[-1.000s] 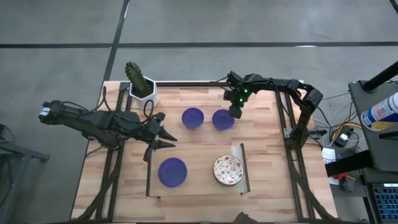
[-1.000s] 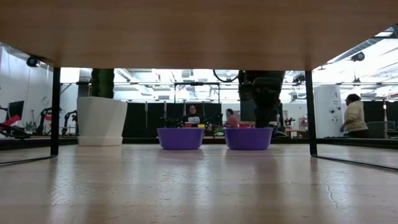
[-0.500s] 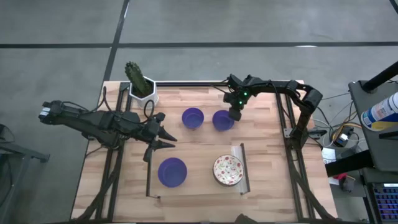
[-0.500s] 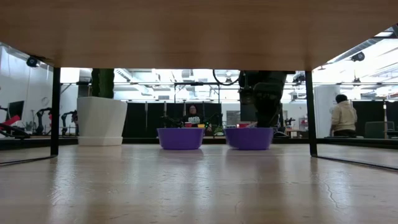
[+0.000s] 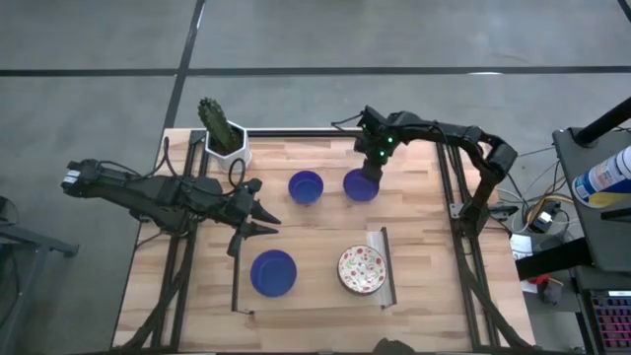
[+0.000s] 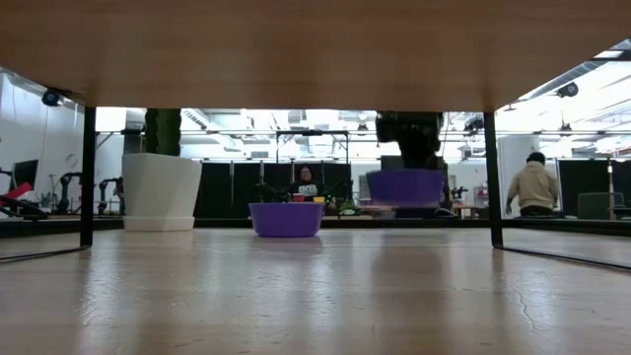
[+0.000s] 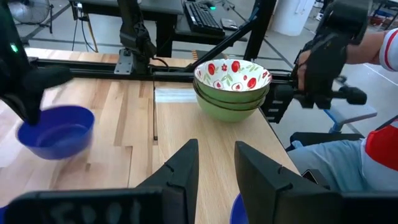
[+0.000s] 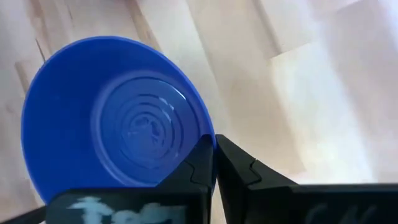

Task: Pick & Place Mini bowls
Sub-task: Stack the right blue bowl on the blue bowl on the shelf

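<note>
Pale wood table [image 5: 414,237], slatted top, dark rails around the work area; the largest item, carrying all that follows.

Left arm: dark, lying across the table's left side in the high view. Left gripper [image 5: 258,216] hovers over the left-centre of the top, fingers spread apart and holding nothing; the left wrist view shows the gap between the two fingers.

Right arm: dark, reaching in from the right edge toward the table's far side. Right gripper [image 5: 371,170] has its fingers pinched on the rim of the lifted blue bowl [image 5: 361,184]; the right wrist view shows them pressed together on that rim [image 8: 118,118]. In the low view this bowl [image 6: 405,186] hangs clear of the table surface, higher than its neighbour.

Cactus pot [image 5: 226,146]: white, with a green cactus, far left corner of the table.

Second blue bowl [image 5: 306,186]: resting on the table just beside the lifted one, on its left in the high view.

Third blue bowl [image 5: 272,272]: on the near part of the table, well apart from the far pair.

Floral bowl [image 5: 362,269]: white with red speckles, near the third blue bowl, to its right. In the left wrist view it sits stacked on a green bowl [image 7: 229,102].
</note>
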`<move>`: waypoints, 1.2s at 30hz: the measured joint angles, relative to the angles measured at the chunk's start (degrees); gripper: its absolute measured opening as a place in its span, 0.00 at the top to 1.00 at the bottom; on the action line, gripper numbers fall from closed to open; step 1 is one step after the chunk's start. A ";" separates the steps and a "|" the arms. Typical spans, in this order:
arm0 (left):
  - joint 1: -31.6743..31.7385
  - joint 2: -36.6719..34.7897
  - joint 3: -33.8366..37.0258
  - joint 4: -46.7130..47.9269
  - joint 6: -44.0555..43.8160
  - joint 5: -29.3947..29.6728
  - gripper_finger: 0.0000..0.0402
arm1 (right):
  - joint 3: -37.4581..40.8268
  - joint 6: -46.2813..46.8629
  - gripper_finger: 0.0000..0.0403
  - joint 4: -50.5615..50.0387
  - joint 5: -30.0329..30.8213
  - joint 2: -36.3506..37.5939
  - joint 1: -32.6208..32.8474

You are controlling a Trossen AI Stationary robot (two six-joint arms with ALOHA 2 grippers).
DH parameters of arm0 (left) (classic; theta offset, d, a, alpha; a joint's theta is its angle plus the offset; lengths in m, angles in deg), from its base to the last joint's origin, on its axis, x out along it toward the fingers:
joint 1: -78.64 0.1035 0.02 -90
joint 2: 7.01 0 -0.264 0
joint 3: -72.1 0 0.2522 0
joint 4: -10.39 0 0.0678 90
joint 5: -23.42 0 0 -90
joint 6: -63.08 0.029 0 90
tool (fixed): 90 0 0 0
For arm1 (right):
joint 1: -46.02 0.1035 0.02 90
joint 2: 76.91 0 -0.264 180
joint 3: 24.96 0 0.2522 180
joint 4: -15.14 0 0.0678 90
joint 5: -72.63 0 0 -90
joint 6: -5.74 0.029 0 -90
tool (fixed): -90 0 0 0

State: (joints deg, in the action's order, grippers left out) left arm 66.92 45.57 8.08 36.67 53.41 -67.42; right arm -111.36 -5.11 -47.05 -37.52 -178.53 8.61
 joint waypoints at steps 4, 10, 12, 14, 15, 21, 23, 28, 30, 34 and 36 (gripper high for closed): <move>0.00 0.05 0.00 -0.04 -0.74 0.21 0.76 | -4.21 0.01 0.98 -4.34 2.65 2.76 0.04; 0.00 0.08 -0.08 -1.03 3.05 0.95 0.76 | -11.59 0.38 0.98 -11.14 2.60 5.46 0.04; 0.00 0.26 -0.38 -1.04 6.15 2.75 0.76 | -14.80 0.63 0.98 -15.30 2.53 5.45 0.06; 0.03 0.81 -1.07 -1.00 8.70 6.46 0.76 | -17.60 1.19 0.98 -18.74 2.41 5.23 0.71; 0.05 1.28 -1.65 -1.01 10.15 8.05 0.76 | -18.78 1.16 0.98 -20.31 2.29 5.13 1.00; 0.30 5.08 -6.75 -1.11 21.47 10.40 0.76 | -23.64 0.03 0.98 -27.29 -3.59 5.13 4.13; 0.82 7.24 -9.48 -0.61 22.17 10.44 0.76 | -25.28 0.01 0.98 -28.52 -4.59 5.13 5.51; 1.54 13.95 -18.65 7.13 24.52 10.71 0.76 | -29.28 0.66 0.98 -31.50 -5.36 4.25 9.77; 1.53 16.96 -22.72 10.37 24.70 10.63 0.76 | -30.62 0.83 0.98 -32.34 -5.42 3.91 11.38; 1.53 22.75 -30.89 18.17 26.52 10.61 0.76 | -33.04 0.69 0.98 -33.83 -5.62 3.56 13.68; 1.58 25.13 -34.35 20.99 27.98 10.76 0.76 | -33.88 0.79 0.98 -33.97 -5.65 3.38 14.64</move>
State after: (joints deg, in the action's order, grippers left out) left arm 68.50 70.70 -26.27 57.65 81.39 -56.66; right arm -145.24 -4.32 -81.03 -43.18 -175.15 23.25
